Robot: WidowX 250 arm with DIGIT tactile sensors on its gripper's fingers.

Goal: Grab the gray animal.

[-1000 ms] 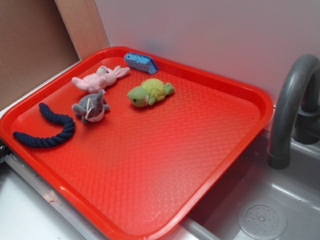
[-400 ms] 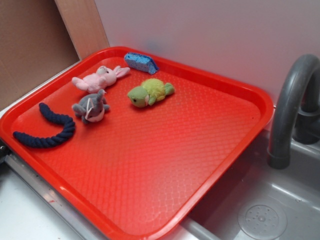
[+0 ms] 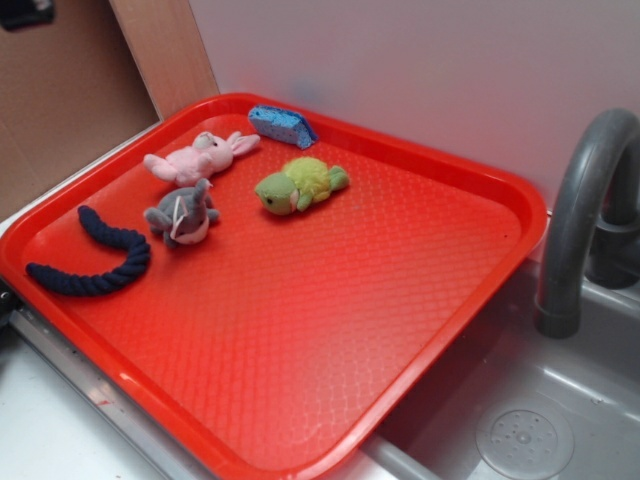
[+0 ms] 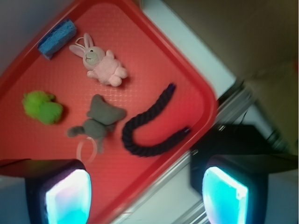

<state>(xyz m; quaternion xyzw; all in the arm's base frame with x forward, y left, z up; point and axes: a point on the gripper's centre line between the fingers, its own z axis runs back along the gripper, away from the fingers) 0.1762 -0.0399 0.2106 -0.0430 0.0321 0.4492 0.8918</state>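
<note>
The tool (image 4: 147, 196) hangs high above the red tray (image 4: 154, 60) with its fingers spread wide apart and nothing between them. The gray animal (image 4: 100, 119) lies ahead of the left finger, between the green plush turtle (image 4: 43, 107) and the dark blue rope (image 4: 149, 126), just short of the pink bunny (image 4: 100, 63); the blurred loop by it is perhaps a tag.

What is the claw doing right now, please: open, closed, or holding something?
Claw: open and empty, its fingers spread wide, high above the red tray; the gray animal lies untouched.
</note>
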